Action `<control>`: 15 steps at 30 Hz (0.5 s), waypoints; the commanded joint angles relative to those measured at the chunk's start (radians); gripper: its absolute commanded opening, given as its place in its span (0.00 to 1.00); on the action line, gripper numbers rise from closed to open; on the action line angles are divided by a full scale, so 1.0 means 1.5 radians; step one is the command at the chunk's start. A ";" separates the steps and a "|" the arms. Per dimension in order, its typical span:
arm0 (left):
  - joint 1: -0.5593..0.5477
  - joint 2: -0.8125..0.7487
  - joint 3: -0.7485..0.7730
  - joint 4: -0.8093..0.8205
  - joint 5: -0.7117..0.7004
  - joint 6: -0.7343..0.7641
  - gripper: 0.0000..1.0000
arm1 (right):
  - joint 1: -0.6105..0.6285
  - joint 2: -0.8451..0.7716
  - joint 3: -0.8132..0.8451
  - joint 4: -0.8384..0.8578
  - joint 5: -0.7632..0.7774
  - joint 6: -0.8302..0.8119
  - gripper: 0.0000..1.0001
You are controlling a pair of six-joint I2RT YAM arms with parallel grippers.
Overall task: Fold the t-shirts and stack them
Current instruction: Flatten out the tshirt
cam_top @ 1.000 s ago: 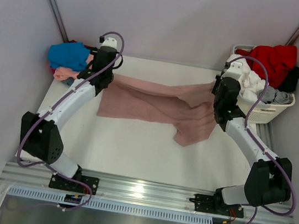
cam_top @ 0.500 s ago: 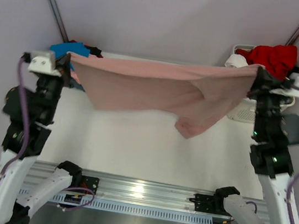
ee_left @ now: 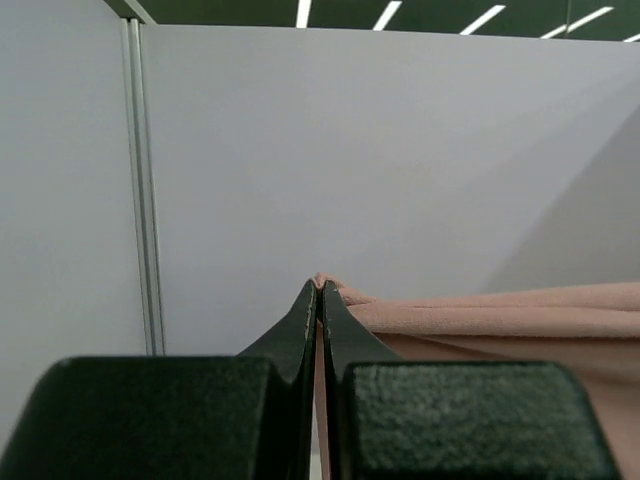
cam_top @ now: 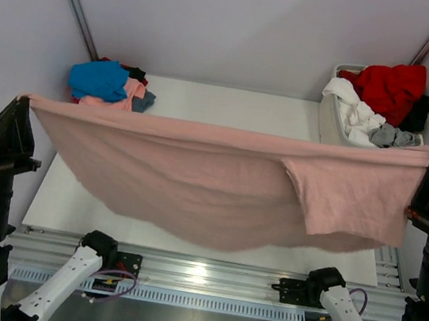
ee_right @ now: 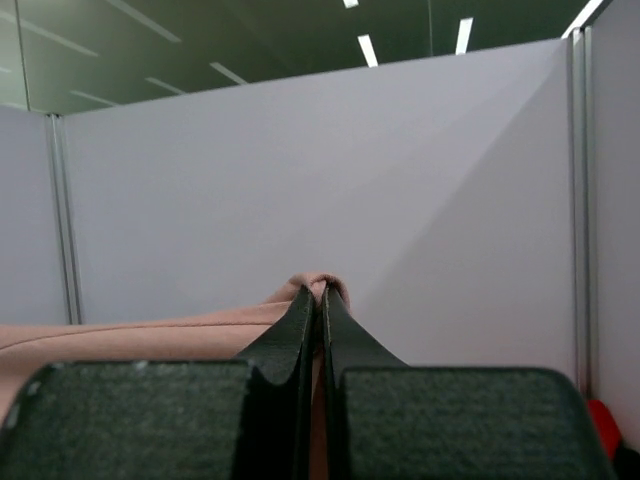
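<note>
The white bench [cam_top: 230, 103] lies below and beyond both pairs of jaws. The dusty-pink t-shirt [cam_top: 195, 182] is stretched in the air between the left jaws and the right jaws. Its top edge is pulled nearly straight from one pair to the other, and the body sags below them in a wide curve over the bench. Whether the lowest part touches the bench cannot be told. Near the right jaws one part, perhaps a sleeve, is doubled over the front.

The white laundry basket [cam_top: 326, 120] is found beyond the right jaws, with a red t-shirt [cam_top: 389, 85] and other garments in it. A small pile with a blue t-shirt [cam_top: 98, 79] on top is seen beyond the left jaws.

Both pairs of jaws are pressed together, each one clamped on a corner of the pink cloth, as is shown in the wrist views.

The cloth is judged to be light, soft and limp, so it is expected to swing and crease when it is lowered. It is best taken at the corners or along a hem, where the doubled fabric is less likely to slip out.
</note>
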 commanded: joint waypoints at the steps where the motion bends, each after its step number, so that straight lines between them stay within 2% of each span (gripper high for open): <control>1: -0.001 0.061 -0.021 0.048 -0.098 0.020 0.01 | 0.008 0.037 -0.044 0.003 0.033 -0.028 0.00; 3: -0.001 0.137 -0.050 0.065 -0.140 0.031 0.01 | 0.016 0.059 -0.108 0.032 0.082 -0.043 0.00; 5: 0.015 0.206 -0.082 0.088 -0.166 0.012 0.01 | 0.023 0.113 -0.167 0.127 0.140 -0.070 0.00; 7: 0.035 0.331 -0.098 0.092 -0.170 -0.063 0.01 | 0.023 0.166 -0.250 0.229 0.161 -0.084 0.00; 9: 0.046 0.420 -0.099 0.093 -0.177 -0.094 0.01 | -0.002 0.278 -0.299 0.291 0.180 -0.080 0.00; 10: 0.048 0.510 -0.093 0.095 -0.203 -0.125 0.01 | -0.019 0.319 -0.301 0.316 0.180 -0.060 0.00; 11: 0.048 0.554 -0.086 0.093 -0.224 -0.133 0.01 | -0.064 0.399 -0.302 0.324 0.158 0.005 0.00; 12: 0.048 0.597 -0.063 0.080 -0.240 -0.136 0.00 | -0.065 0.441 -0.302 0.330 0.140 0.037 0.00; 13: 0.049 0.673 -0.050 0.057 -0.271 -0.137 0.00 | -0.101 0.485 -0.293 0.338 0.126 0.075 0.00; 14: 0.052 0.706 -0.035 0.054 -0.284 -0.140 0.01 | -0.113 0.571 -0.281 0.335 0.122 0.114 0.00; 15: 0.056 0.735 -0.020 0.048 -0.289 -0.161 0.01 | -0.118 0.613 -0.268 0.332 0.122 0.125 0.00</control>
